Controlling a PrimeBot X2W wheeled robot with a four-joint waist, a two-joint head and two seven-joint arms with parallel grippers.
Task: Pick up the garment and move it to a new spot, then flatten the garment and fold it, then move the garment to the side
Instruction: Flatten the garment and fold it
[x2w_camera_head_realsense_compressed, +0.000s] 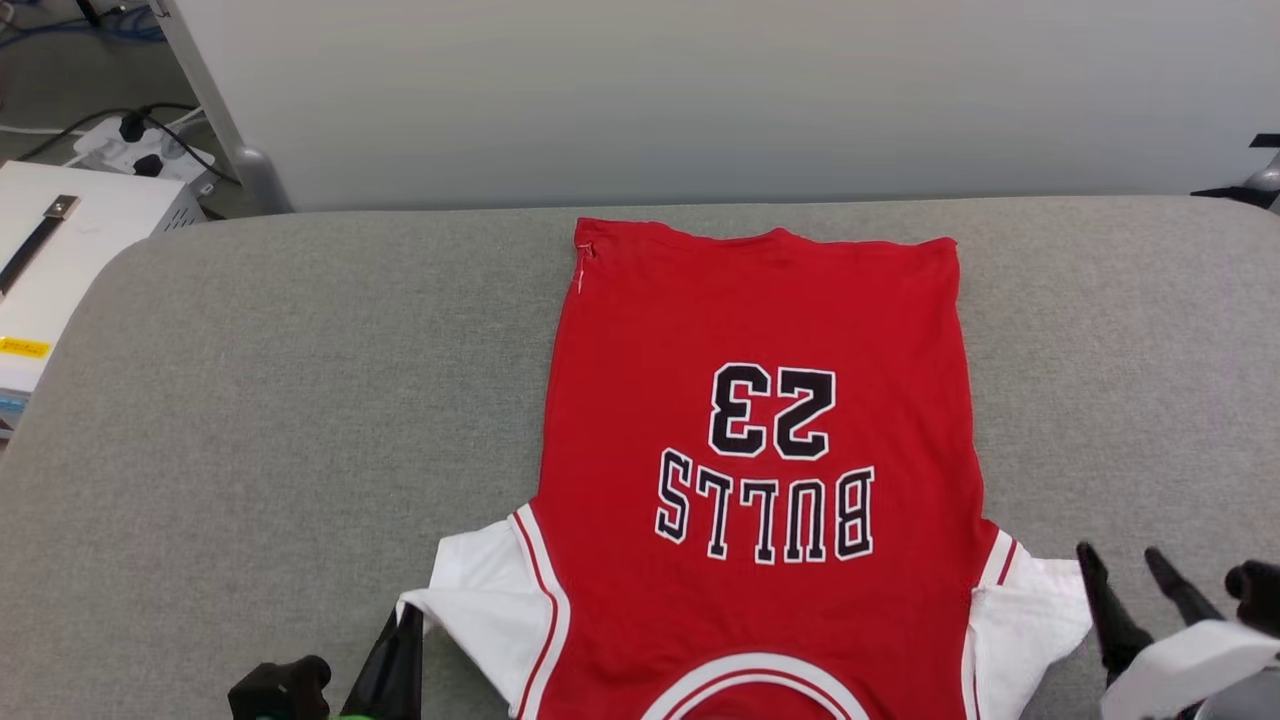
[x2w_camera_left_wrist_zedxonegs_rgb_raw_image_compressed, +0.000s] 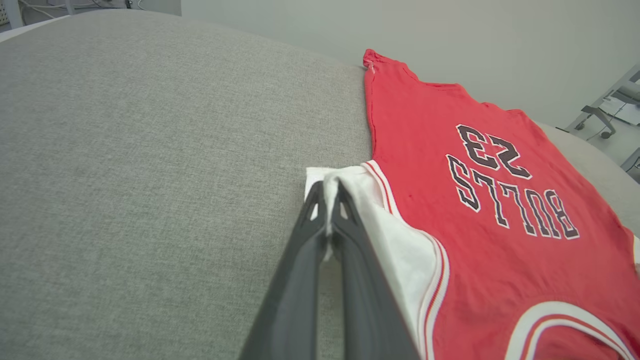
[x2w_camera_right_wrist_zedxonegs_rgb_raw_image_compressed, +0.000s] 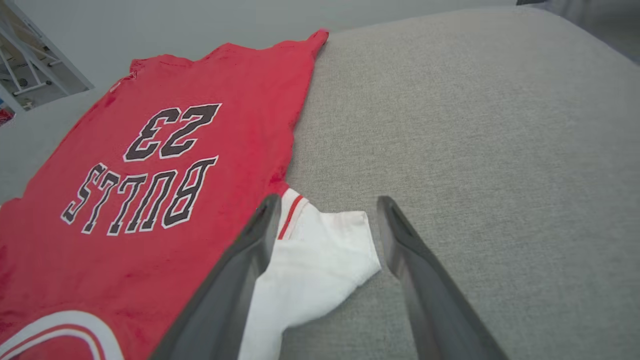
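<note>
Left jaws clamped on garment sleeve, right jaws apart, low near other sleeve

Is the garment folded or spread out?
Spread out: the garment lies flat on the grey surface, lettering up, with no fold across its red body.

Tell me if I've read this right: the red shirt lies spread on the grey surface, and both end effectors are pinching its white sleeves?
Not quite. Only the left end effector is pinching a sleeve. The right end effector stands open and holds nothing, as the right wrist view shows. The red shirt does lie spread on the grey surface.
</note>
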